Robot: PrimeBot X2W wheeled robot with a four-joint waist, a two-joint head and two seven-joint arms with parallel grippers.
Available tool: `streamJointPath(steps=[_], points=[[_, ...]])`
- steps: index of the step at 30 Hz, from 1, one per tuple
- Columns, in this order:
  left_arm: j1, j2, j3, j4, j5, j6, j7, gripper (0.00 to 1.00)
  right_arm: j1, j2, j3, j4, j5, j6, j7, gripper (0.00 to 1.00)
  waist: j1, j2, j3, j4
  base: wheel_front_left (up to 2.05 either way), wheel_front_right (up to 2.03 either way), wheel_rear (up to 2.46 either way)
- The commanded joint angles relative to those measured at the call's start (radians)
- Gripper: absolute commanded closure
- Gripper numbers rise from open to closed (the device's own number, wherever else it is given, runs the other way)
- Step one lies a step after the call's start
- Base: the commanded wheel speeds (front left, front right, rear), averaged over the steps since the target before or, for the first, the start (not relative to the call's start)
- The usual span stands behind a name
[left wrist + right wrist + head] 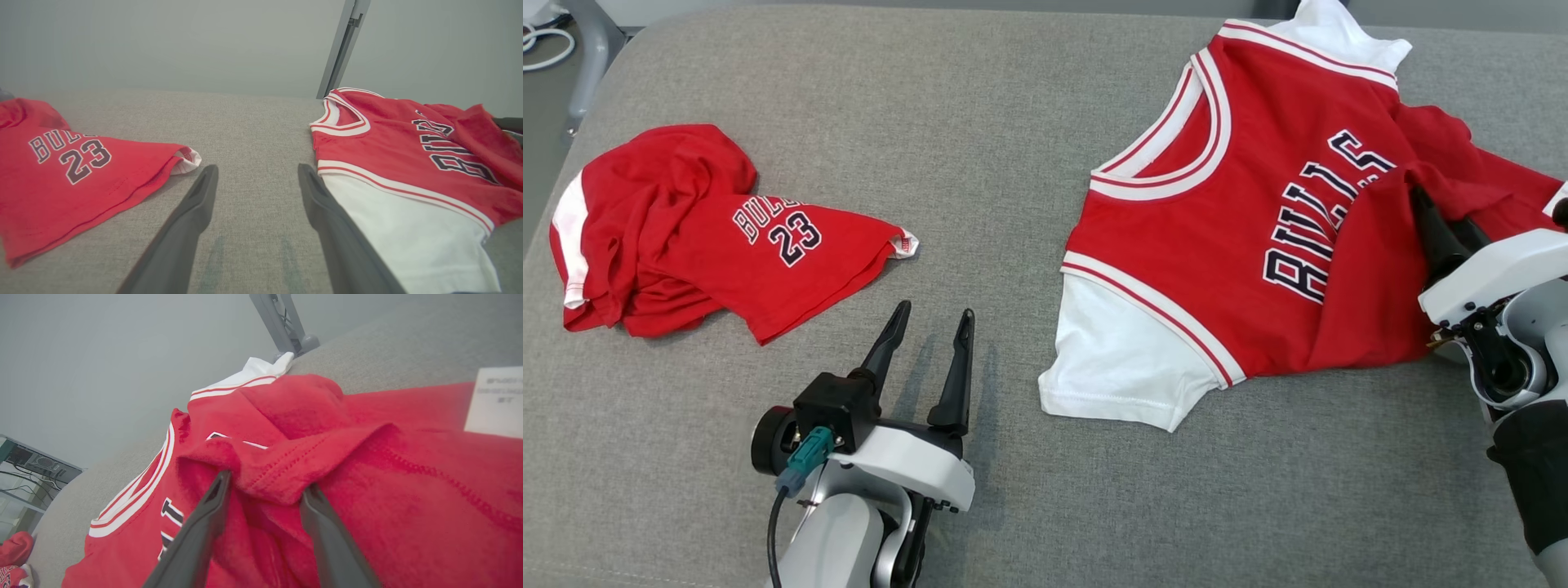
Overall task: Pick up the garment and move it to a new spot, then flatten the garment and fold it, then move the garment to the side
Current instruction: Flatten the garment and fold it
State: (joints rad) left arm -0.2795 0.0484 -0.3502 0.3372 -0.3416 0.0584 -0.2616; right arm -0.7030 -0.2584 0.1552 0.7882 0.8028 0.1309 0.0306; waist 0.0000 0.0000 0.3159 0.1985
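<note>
On the grey fabric tabletop (980,163) lie a crumpled red garment (694,237), left, and a red-and-white basketball jersey (1241,220), right. The left gripper (935,314) stands spread between them; the right gripper (1425,208) has its fingers (1435,235) inside a jersey fold.

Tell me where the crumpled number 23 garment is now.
In the head view the number 23 garment lies bunched at the left of the grey surface, up and left of the left gripper, apart from the Bulls jersey on the right.

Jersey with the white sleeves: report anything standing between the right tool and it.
Nothing visible stands in the way. The right tool is at the jersey, its two fingers pushed against a raised red fold with cloth bunched between them. The other red shirt lies apart to the left.
</note>
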Motion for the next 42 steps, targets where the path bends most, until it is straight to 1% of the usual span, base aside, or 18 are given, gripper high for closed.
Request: streamJointPath(steps=[1,6,11,15,18,22,27,30,31,34,37,39,42], points=[[-0.019,0.004,0.003,0.000,-0.001,0.005,-0.004,0.00,-0.003,-0.011,0.004,-0.007,0.006,0.000,-0.008,1.00,0.0000,0.0000,-0.001,-0.003,0.00,0.00,0.00],[-0.014,0.004,0.012,0.003,0.002,0.006,-0.004,0.00,0.021,-0.036,0.047,-0.053,0.041,0.000,-0.036,1.00,0.0000,0.0000,-0.018,-0.026,0.00,0.00,0.00],[-0.001,0.004,0.023,0.007,0.006,0.001,-0.004,0.00,0.042,-0.070,0.094,-0.112,0.056,0.000,-0.042,1.00,0.0000,0.0000,-0.044,-0.065,0.00,0.00,0.00],[0.012,0.004,0.029,0.010,0.008,-0.003,-0.004,0.00,0.065,-0.108,0.116,-0.174,0.080,0.000,-0.013,1.00,0.0000,0.0000,-0.073,-0.103,0.00,0.00,0.00],[0.026,0.004,0.033,0.012,0.006,-0.003,-0.004,0.00,0.092,-0.149,0.128,-0.228,0.099,0.000,0.033,1.00,0.0000,0.0000,-0.100,-0.130,0.00,0.00,0.00],[0.043,0.004,0.039,0.013,0.002,-0.002,-0.004,0.00,0.142,-0.217,0.133,-0.315,0.129,0.000,0.136,1.00,0.0000,0.0000,-0.136,-0.165,0.00,0.00,0.00],[0.067,0.004,0.047,0.008,-0.004,0.000,-0.004,0.00,0.238,-0.302,0.114,-0.438,0.184,0.000,0.311,1.00,0.0000,0.0000,-0.175,-0.205,0.00,0.00,0.00],[0.083,0.004,0.046,0.004,-0.012,0.004,-0.004,0.00,0.327,-0.340,0.096,-0.495,0.228,0.000,0.461,1.00,0.0000,0.0000,-0.197,-0.226,0.00,0.00,0.00],[0.083,0.004,0.046,0.004,-0.012,0.004,-0.004,0.00,0.327,-0.340,0.096,-0.495,0.228,0.000,0.461,1.00,0.0000,0.0000,-0.197,-0.226,0.00,0.00,0.00],[0.091,0.004,0.044,0.001,-0.015,0.006,-0.004,0.00,0.411,-0.374,0.057,-0.557,0.260,0.000,0.594,1.00,0.0000,0.0000,-0.208,-0.241,0.00,0.00,0.00],[0.094,0.004,0.040,0.000,-0.019,0.010,-0.004,0.00,0.497,-0.372,-0.002,-0.614,0.281,0.000,0.695,1.00,0.0000,0.0000,-0.212,-0.247,0.00,0.00,0.00],[0.093,0.004,0.038,-0.001,-0.018,0.011,-0.004,0.00,0.538,-0.356,-0.044,-0.651,0.291,0.000,0.751,1.00,0.0000,0.0000,-0.215,-0.248,0.00,0.00,0.00],[0.092,0.004,0.034,-0.002,-0.020,0.010,-0.004,0.00,0.587,-0.324,-0.094,-0.691,0.262,0.000,0.819,1.00,0.0000,0.0000,-0.215,-0.246,0.00,0.00,0.00]])
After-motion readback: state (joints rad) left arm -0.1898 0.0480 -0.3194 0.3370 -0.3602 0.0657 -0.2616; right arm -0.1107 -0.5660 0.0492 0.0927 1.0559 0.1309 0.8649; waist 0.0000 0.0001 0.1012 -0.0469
